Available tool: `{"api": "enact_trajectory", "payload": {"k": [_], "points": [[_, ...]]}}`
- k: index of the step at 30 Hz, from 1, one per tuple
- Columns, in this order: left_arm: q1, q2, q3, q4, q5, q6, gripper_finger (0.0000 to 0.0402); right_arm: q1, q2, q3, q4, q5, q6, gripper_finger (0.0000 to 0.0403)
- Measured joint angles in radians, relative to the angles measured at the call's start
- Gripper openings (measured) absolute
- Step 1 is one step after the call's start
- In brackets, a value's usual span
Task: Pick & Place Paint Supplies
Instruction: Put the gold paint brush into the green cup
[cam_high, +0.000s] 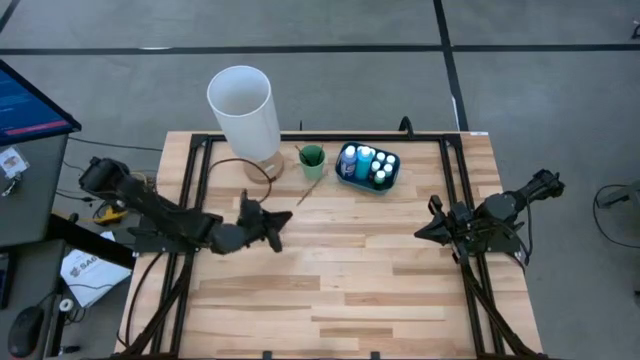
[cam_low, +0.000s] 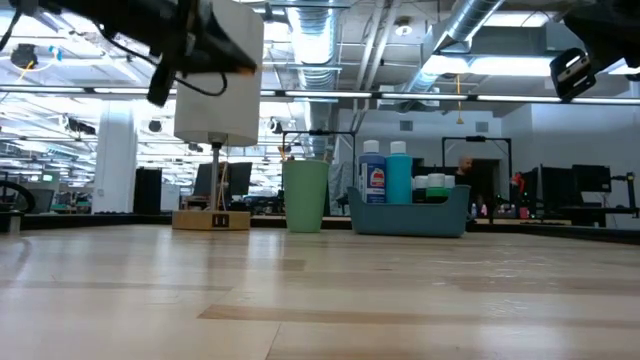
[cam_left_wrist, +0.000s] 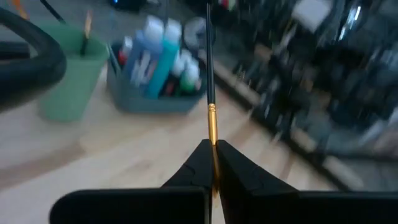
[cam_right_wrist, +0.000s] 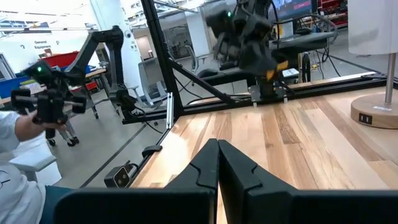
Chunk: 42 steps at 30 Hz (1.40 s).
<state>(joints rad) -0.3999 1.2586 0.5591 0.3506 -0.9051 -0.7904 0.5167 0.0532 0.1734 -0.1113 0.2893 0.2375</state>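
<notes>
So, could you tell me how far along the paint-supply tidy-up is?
Done: bottles sit in the blue tray, and two brushes stand in the green cup. In hand: the left hand is shut on a brush above the table. Left: only that brush. The right hand waits shut.

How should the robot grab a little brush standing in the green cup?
Pinch the brush by its top end, the part poking above the green cup, coming straight down from above. It stands nearly upright and the cup's wall hides the rest, so a sideways reach would likely hit the cup. The left pincer is already shut on another brush.
</notes>
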Motion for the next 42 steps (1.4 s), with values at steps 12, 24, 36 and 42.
{"api": "enact_trajectory", "payload": {"k": [12, 24, 36, 42], "points": [[0.01, -0.197, 0.0, 0.017, 0.105, -0.222, 0.0, -0.003, 0.007, 0.0, 0.167, 0.188, -0.163, 0.0], [0.082, -0.195, 0.001, 0.017, 0.146, -0.346, 0.0, -0.04, 0.48, 0.084, 0.561, 0.343, -0.631, 0.0008], [0.109, -0.161, 0.002, 0.017, 0.166, -0.427, 0.0, -0.137, 1.162, 0.461, 0.56, 0.341, -1.023, 0.0166], [0.098, -0.126, 0.002, 0.018, 0.18, -0.449, 0.0, -0.147, 1.414, 0.67, 0.561, 0.373, -1.247, 0.0215]]}}
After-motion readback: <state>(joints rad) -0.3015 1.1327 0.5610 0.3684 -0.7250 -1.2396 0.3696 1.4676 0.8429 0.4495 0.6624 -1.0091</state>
